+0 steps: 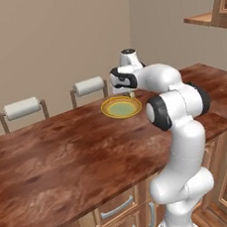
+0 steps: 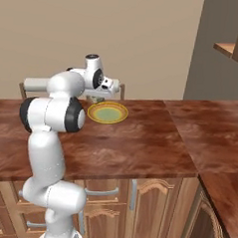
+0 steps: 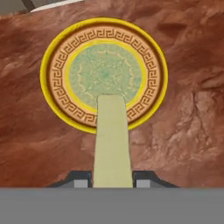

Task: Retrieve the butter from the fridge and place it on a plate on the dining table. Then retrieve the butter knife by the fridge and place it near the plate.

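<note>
My gripper (image 3: 112, 180) is shut on the butter (image 3: 112, 140), a pale-yellow stick that runs up from between the fingertips in the hand view. Its far end overlaps the near rim of the plate (image 3: 61, 76), which has a yellow rim and a pale green centre. The plate (image 1: 121, 107) lies on the dining table (image 1: 66, 161), a reddish-brown wood top, near its far edge. In the base views my hand (image 1: 126, 79) hangs just over the plate (image 2: 107, 113), above its near side. The fridge and the butter knife are out of view.
Two cushioned stools (image 1: 22, 108) (image 1: 88, 86) stand behind the table's far edge. Cabinet drawers (image 1: 116, 207) run under the table's near side. The table top turns a corner at the right (image 2: 210, 126). A wooden shelf (image 1: 204, 19) hangs at the upper right.
</note>
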Tool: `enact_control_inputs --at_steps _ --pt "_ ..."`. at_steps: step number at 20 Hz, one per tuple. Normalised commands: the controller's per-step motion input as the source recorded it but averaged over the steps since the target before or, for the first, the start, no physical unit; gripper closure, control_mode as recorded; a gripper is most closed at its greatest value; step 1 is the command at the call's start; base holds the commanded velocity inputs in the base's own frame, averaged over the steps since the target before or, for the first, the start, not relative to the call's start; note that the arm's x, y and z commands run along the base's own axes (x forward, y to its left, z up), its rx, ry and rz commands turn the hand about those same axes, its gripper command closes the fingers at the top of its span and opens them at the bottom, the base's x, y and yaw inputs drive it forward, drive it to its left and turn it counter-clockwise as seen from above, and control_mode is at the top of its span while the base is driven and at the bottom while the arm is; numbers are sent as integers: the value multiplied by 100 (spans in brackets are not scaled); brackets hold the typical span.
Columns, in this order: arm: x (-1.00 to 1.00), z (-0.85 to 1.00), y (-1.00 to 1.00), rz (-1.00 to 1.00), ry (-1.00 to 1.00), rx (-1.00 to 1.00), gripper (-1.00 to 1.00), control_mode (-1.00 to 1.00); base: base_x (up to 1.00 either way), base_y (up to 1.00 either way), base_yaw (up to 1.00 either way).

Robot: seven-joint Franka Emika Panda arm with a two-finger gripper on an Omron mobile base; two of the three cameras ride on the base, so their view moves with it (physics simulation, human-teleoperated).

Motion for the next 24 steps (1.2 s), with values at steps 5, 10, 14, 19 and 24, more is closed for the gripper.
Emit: enact_control_inputs --at_steps 5,10,14,19,24 --pt "52 -51 0 0 -9 4 100 -100 0 0 0" --pt "53 -49 0 0 -2 10 100 -100 0 0 0" --pt "42 -33 0 0 0 2 100 -100 0 0 0" --pt "35 -3 0 0 7 -26 100 -100 0 0 0" --pt "26 -27 0 0 0 -9 100 -100 0 0 0"
